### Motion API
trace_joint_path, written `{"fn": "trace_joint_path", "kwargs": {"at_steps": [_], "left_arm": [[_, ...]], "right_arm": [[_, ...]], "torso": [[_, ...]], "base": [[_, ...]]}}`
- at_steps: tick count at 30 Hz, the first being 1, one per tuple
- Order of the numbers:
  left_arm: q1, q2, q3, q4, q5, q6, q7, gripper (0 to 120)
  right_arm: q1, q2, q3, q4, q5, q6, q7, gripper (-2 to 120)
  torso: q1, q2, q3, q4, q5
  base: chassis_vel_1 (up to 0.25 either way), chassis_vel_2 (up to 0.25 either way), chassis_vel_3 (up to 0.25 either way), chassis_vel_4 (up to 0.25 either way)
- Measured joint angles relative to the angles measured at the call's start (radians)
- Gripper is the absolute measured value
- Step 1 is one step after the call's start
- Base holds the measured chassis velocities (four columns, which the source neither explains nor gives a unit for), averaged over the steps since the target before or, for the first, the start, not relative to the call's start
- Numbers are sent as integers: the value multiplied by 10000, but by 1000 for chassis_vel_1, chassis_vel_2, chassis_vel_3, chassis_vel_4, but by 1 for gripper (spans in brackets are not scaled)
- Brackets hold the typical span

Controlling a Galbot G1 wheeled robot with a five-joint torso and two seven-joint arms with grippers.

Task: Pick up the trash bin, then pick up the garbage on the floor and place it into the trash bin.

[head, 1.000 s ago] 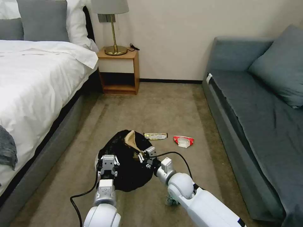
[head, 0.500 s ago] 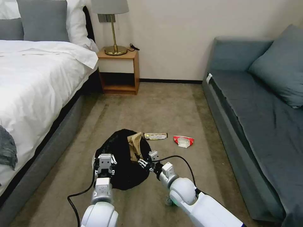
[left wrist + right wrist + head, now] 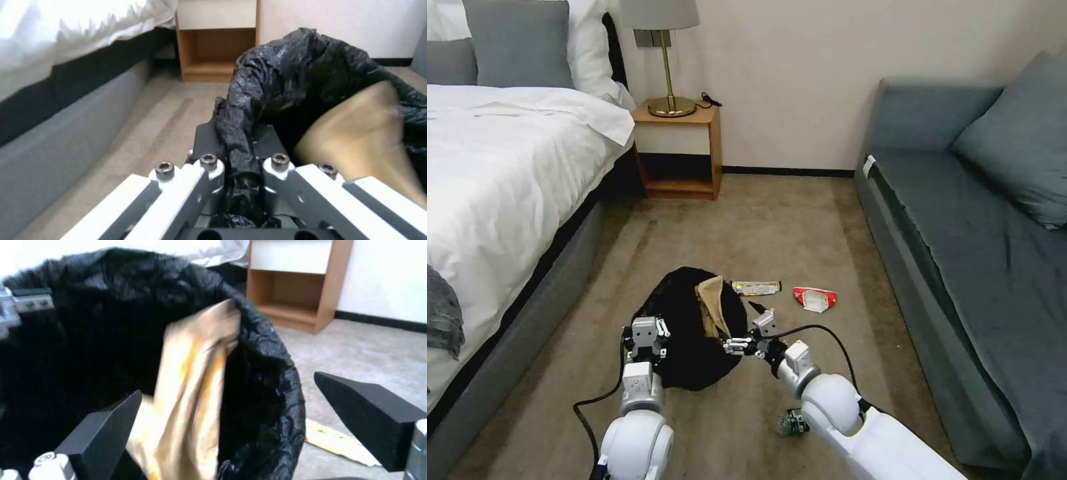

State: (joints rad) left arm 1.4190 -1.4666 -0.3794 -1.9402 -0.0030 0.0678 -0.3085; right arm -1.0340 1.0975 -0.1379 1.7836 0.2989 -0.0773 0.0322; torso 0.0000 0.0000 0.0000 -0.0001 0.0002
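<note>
from the head view, the left gripper (image 3: 646, 333) pinches the near rim of the trash bin (image 3: 684, 333), holding it off the carpet (image 3: 774, 227). the right gripper (image 3: 754, 330) sits just beside the bin's rim on its far side from the left one, jaws spread with nothing between them. the brown paper bag (image 3: 712, 308) stands inside the bin, leaning on the rim nearest the right gripper. beyond that gripper the silvery-gold wrapper (image 3: 755, 287) and red-white wrapper (image 3: 814, 299) lie on the floor; the bottle (image 3: 790, 423) lies close under the right arm.

from the left wrist view, the fingers clamp a fold of black liner (image 3: 242, 140), the paper bag (image 3: 369, 140) just past them. i'd keep that squeeze firm and the bin level, since the liner looks slippery.

from the right wrist view, the wide-apart fingers (image 3: 369, 410) frame the bag (image 3: 191, 400) and the bin's rim (image 3: 276, 373). i'd draw clear without snagging paper or plastic.
</note>
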Motion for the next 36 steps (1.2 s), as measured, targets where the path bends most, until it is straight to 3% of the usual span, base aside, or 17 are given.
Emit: {"fn": "trace_joint_path", "kwargs": {"at_steps": [3,9,13,18,28,36], "left_arm": [[-127,-125,70,441,111,-196,-9,4],[-118,-133,153,573,320,-275,-41,4],[-36,-127,149,335,585,-242,-76,4],[214,-22,152,-44,953,-148,-88,4],[553,76,27,-399,1012,-63,-97,4],[750,111,-42,-521,965,-116,-89,4]], "right_arm": [[-308,-600,494,413,44,-42,-49,100],[-1081,-1832,1442,1091,153,-753,-521,100],[-1910,-2743,2037,1255,-360,-1345,-955,100],[-2594,-3216,2161,1173,-1113,-1755,-1357,100],[-2699,-3173,843,68,-2423,-1783,-2155,100],[-2013,-2844,212,-1182,-2718,-1493,-2302,100]], "torso": [[0,0,0,1,0],[0,0,0,-1,1],[0,0,-1,0,1],[0,0,0,-1,0],[0,0,-1,0,-2],[0,0,-1,0,-2]], "base": [[0,0,0,0],[0,0,0,0],[0,0,0,0],[0,0,0,0],[0,0,0,0],[0,0,0,0]]}}
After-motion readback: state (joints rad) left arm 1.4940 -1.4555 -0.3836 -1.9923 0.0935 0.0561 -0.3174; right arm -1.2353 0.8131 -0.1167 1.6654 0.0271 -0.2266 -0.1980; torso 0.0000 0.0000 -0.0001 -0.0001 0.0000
